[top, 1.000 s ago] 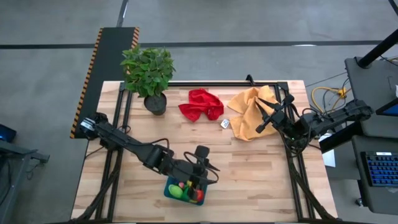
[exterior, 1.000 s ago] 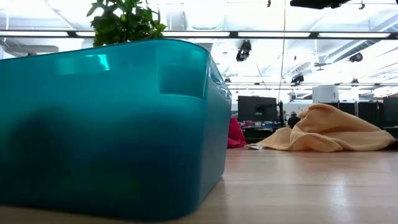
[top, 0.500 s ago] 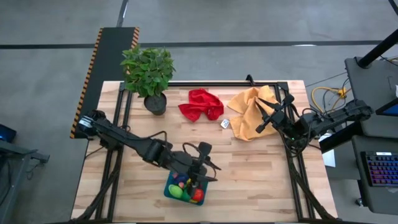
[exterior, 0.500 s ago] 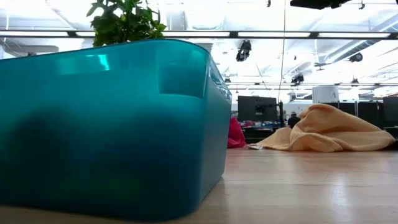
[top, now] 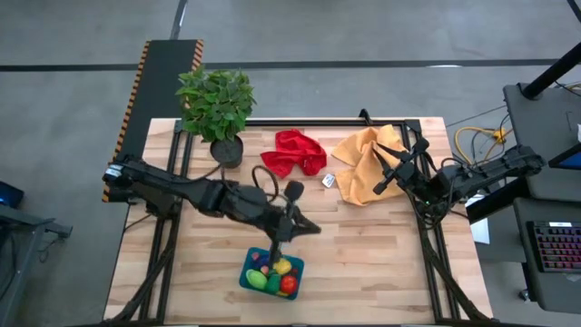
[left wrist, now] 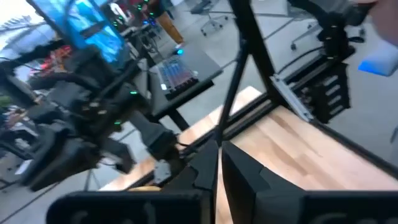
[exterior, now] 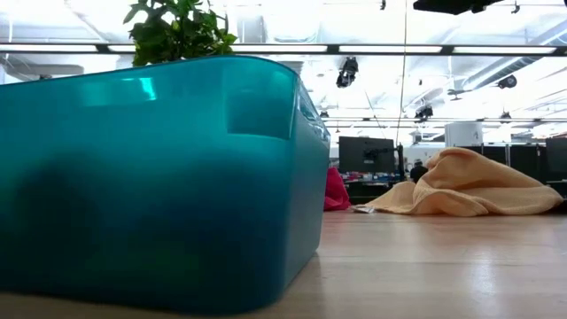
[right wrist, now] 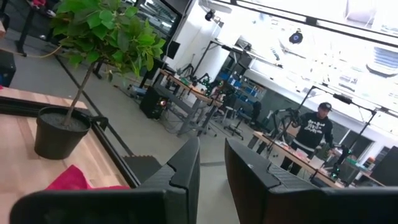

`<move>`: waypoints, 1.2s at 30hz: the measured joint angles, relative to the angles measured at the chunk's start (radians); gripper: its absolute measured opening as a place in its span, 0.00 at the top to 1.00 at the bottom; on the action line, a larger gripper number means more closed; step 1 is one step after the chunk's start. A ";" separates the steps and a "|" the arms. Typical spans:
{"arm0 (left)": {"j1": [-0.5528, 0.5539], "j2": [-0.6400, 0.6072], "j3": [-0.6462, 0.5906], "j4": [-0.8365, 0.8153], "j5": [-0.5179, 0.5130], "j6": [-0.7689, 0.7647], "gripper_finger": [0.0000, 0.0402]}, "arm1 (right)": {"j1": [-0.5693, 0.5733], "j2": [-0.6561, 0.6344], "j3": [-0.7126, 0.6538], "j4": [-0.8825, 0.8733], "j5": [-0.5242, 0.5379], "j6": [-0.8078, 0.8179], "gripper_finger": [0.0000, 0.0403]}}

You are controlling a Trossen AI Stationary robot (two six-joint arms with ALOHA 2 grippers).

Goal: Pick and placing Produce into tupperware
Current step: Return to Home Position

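On the wooden table point(top: 363, 263) we see no produce lying loose. The left gripper point(top: 300, 227) hangs high above the table, clear of the teal tupperware point(top: 245, 275), fingers all but closed and empty; the produce point(top: 278, 272) lies inside it. The right gripper point(top: 398, 170) waits by the yellow cloth point(top: 359, 173), narrowly parted and empty. We judge filling done; next, the left arm folds home. No legible writing.

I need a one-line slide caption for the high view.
Left gripper hangs high above the table, clear of the teal tupperware, which holds toy produce; right arm waits at the yellow cloth.
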 joint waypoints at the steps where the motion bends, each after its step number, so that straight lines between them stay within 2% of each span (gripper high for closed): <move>1: 0.010 -0.005 0.000 -0.001 0.002 0.009 0.99 | 0.000 0.000 0.000 0.000 0.000 0.000 0.83; 9: 0.087 -0.086 -0.001 -0.097 0.001 0.137 1.00 | 0.000 0.000 0.000 -0.062 0.000 0.075 0.83; 14: 0.134 -0.161 -0.002 -0.214 0.000 0.147 1.00 | 0.000 0.000 0.000 -0.076 0.000 0.099 0.83; 19: 0.153 -0.249 -0.072 -0.208 0.079 0.147 1.00 | 0.000 -0.004 0.000 -0.125 -0.032 0.211 0.83; 21: 0.156 -0.287 -0.128 -0.182 0.083 0.146 1.00 | 0.000 -0.016 0.000 -0.193 -0.127 0.271 0.83; 27: 0.156 -0.410 -0.316 -0.009 0.084 0.099 1.00 | 0.000 -0.088 0.000 -0.398 -0.705 0.448 0.83; 30: 0.156 -0.477 -0.415 0.049 0.084 0.081 1.00 | 0.000 -0.122 0.000 -0.423 -0.926 0.496 0.83; 32: 0.156 -0.520 -0.472 0.116 0.084 0.068 1.00 | 0.000 -0.151 0.000 -0.438 -0.999 0.520 0.83; 36: 0.162 -0.606 -0.568 0.162 0.084 0.045 1.00 | 0.000 -0.220 0.000 -0.482 -0.985 0.543 0.83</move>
